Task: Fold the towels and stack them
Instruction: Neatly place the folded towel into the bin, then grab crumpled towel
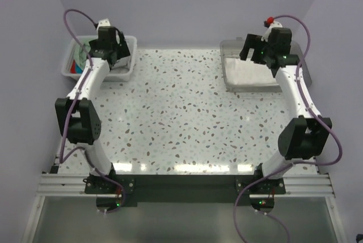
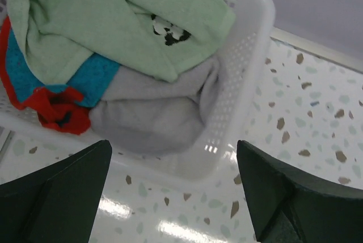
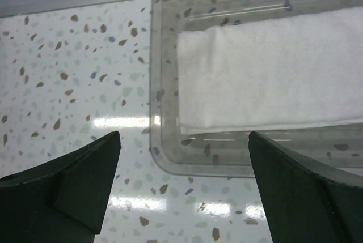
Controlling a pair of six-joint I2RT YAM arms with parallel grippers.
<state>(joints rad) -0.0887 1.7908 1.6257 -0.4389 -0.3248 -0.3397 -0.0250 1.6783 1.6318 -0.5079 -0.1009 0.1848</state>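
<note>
On the speckled bench, your left end effector, jaws apart and empty, hangs just before the white slatted plastic basket: inside it the grey cloth towel lies nearest, the mint green towel beyond. Also spread, the right end effector sits well apart from the basket.

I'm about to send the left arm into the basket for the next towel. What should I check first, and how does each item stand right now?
1. Left gripper open and empty: ok.
2. Right gripper open, holding nothing: ok.
3. White towel lying folded flat inside the tray: ok.
4. Mint green towel on top in the basket, exposed for a grasp: ok.
5. Grey towel and turquoise-and-red towel free of the mint one, so they won't lift with it: cannot tell.
</note>
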